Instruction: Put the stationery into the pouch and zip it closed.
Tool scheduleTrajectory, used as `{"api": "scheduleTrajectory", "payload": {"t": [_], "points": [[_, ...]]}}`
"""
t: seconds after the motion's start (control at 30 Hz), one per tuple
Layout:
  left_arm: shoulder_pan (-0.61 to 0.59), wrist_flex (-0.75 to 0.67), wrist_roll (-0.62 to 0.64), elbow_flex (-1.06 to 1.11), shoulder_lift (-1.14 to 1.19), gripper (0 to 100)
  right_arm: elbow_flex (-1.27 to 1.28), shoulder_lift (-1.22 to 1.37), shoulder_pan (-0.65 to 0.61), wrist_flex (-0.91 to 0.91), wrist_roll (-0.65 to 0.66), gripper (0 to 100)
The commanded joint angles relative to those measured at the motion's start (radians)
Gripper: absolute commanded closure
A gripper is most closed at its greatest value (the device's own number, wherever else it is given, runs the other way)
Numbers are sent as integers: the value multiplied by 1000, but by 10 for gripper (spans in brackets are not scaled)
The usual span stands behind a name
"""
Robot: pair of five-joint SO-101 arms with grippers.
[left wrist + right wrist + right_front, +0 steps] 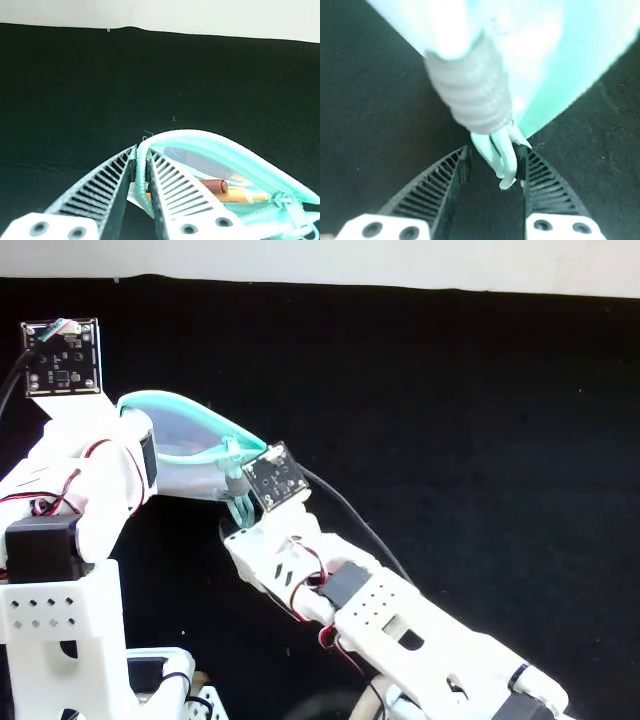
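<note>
Since the pens (215, 186) already sit inside the mint pouch (185, 440), held gaping over the black worktop (480, 440), this looks like the zipping step. The left gripper (141, 149) has its fingers clamped on the pouch's rim. The right gripper (495, 150) has its fingers apart around the zipper pull (502, 167), so it probably needs to pinch that and drag it across.
</note>
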Motion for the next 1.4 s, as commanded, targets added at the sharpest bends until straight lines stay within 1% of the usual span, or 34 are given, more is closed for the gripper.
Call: {"api": "scheduleTrajectory", "payload": {"t": [0.0, 0.23, 0.3, 0.37, 0.43, 0.5, 0.87, 1.0, 1.03, 1.17, 1.27, 1.37], "points": [[30, -2, -2, 41, 28, 993, -33, 4, 10, -19, 11, 845], [27, -2, -2, 41, 27, 993, -7, 4, 10, -19, 14, 853], [25, -2, -2, 41, 25, 993, 12, 4, 12, -19, 14, 906], [25, -2, -2, 41, 25, 993, 25, 4, 19, -19, 14, 992], [25, -2, -2, 41, 25, 993, 36, 4, 38, -19, 14, 981], [25, -2, -2, 41, 25, 993, 48, 4, 68, -19, 14, 995], [25, 0, -2, 42, 25, 993, 44, -13, 237, -18, 14, 993], [25, 0, -2, 42, 25, 993, 48, -119, 302, -13, 18, 993], [25, 0, -2, 42, 25, 993, 51, -165, 315, -13, 40, 993], [25, 0, -2, 42, 30, 993, 48, -275, 344, -12, 137, 993], [25, 0, -2, 42, 31, 993, 36, -291, 348, -12, 146, 993], [27, 0, -2, 42, 31, 993, -36, -323, 348, -12, 144, 993]]}}
